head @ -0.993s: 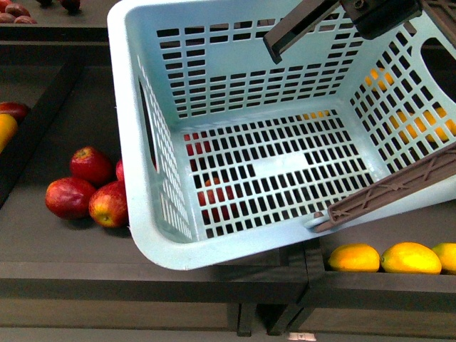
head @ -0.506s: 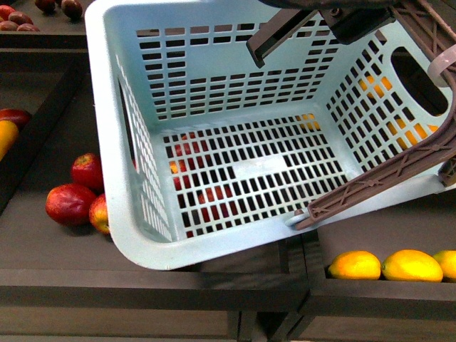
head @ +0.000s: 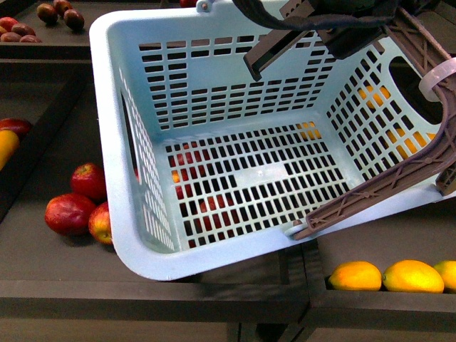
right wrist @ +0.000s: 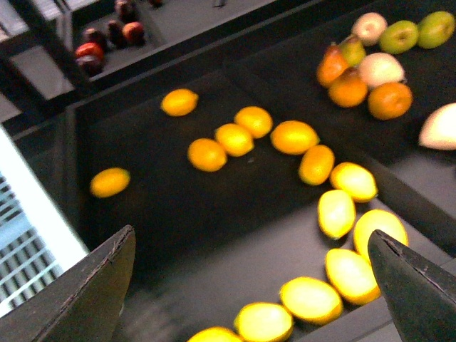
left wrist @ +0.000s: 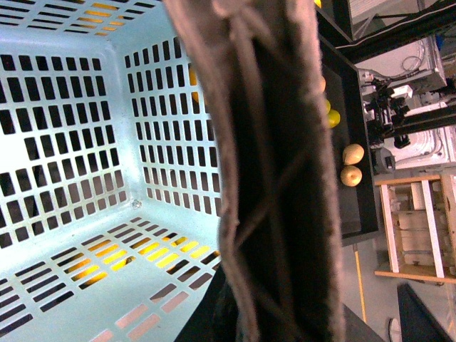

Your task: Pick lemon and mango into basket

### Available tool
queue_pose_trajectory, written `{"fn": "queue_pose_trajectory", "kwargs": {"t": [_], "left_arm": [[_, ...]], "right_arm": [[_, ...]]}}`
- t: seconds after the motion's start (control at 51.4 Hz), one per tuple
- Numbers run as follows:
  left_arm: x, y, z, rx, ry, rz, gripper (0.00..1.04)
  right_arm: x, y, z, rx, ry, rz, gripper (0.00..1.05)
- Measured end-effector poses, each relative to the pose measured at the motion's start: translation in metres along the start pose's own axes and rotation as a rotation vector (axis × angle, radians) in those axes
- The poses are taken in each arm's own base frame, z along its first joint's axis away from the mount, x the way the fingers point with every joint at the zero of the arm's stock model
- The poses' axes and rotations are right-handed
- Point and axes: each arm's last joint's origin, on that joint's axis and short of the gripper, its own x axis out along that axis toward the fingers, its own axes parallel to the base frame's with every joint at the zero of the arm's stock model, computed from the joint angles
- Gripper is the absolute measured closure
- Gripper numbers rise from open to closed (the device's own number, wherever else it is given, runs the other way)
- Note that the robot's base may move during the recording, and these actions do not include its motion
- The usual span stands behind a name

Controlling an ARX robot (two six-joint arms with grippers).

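While the right gripper (right wrist: 249,236) gapes above mangoes (right wrist: 306,299), the left gripper (head: 353,32) seemingly clamps the basket handle (head: 377,189).

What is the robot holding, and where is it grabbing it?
The left gripper holds the basket up by its brown handle. The right gripper is open and empty.

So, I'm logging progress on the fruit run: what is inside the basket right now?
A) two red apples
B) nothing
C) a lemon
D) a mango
B: the slotted floor of the basket is bare. The red apples lie outside it, beside and beneath, and show only through the slots.
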Motion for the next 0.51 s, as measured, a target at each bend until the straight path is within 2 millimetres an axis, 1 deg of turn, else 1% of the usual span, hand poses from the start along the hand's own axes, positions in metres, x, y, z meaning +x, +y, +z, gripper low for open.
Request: {"fn": "queue_pose_trajectory", "kwargs": {"t": [0.019,0.039,0.097,0.156,0.273,0.292,0.311,0.35,0.409,0.506], "left_arm": [[0.000,0.000,0.000,0.000,0.002,-0.001,1.00],[0.000,0.000,0.000,0.000,0.002,-0.001,1.00],[0.000,0.000,0.000,0.000,0.004,-0.003,1.00],[0.000,0.000,0.000,0.000,0.004,-0.003,1.00],[0.000,0.000,0.000,-0.001,0.004,-0.003,1.00],[0.000,0.000,0.000,-0.001,0.004,-0.003,1.00],[0.000,0.000,0.000,-0.001,0.004,-0.003,1.00],[0.000,0.000,0.000,0.000,0.002,-0.002,1.00],[0.000,0.000,0.000,0.000,0.002,-0.001,1.00],[0.000,0.000,0.000,0.000,0.002,-0.001,1.00]], "right_arm": [[0.014,-0.005,0.003,0.002,-0.001,-0.022,0.09],[0.018,-0.006,0.004,0.004,0.001,-0.030,0.09],[0.047,-0.016,0.006,0.013,0.032,-0.081,0.09],[0.065,-0.023,0.003,0.018,0.065,-0.107,0.09],[0.115,-0.040,-0.014,0.029,0.183,-0.163,0.09],[0.119,-0.041,-0.016,0.029,0.192,-0.167,0.09],[0.131,-0.044,-0.020,0.023,0.215,-0.182,0.09],[0.146,-0.049,-0.024,0.012,0.244,-0.198,0.09],[0.176,-0.057,-0.030,-0.007,0.288,-0.235,0.09],[0.211,-0.067,-0.038,-0.016,0.344,-0.263,0.09]]}}
